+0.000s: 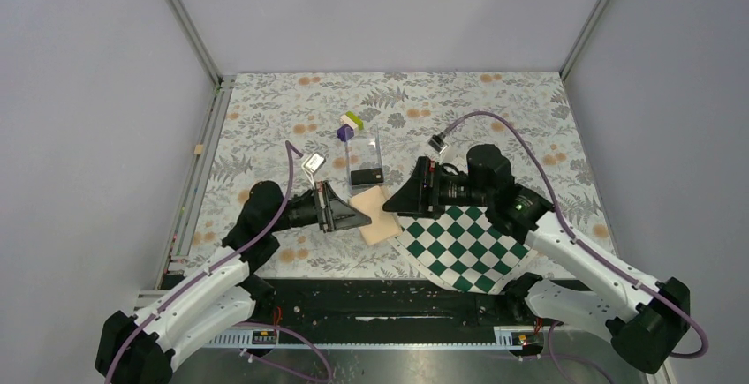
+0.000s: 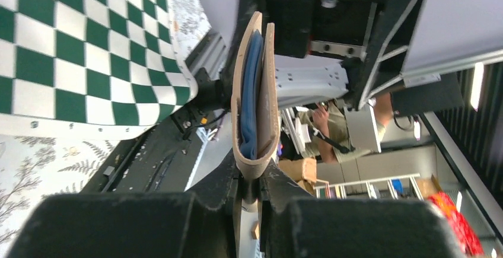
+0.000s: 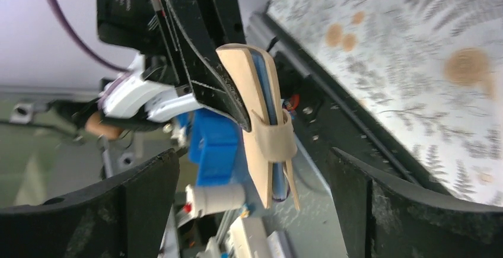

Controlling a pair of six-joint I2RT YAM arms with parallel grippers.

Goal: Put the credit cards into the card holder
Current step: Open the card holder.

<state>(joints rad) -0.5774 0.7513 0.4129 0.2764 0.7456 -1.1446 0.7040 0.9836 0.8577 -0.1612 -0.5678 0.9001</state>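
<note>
The card holder (image 1: pixel 380 218), a tan folded wallet with a light blue inside, is held off the table between the two arms. My left gripper (image 1: pixel 360 219) is shut on its folded edge. In the left wrist view the card holder (image 2: pixel 255 92) stands edge-on out of my left gripper (image 2: pixel 259 178). My right gripper (image 1: pixel 393 206) is open and faces the wallet's other side. In the right wrist view the card holder (image 3: pixel 261 121) with its strap hangs between the wide-apart fingers of my right gripper (image 3: pixel 255 210), touching neither. A black credit card (image 1: pixel 366 175) sits in a clear case behind.
A clear plastic case (image 1: pixel 364 159) stands just beyond the wallet, with a purple-green-white block cluster (image 1: pixel 351 125) behind it. A green-white checkerboard (image 1: pixel 464 247) lies under my right arm, near the table's front edge. The floral table cover (image 1: pixel 265 119) spreads all round.
</note>
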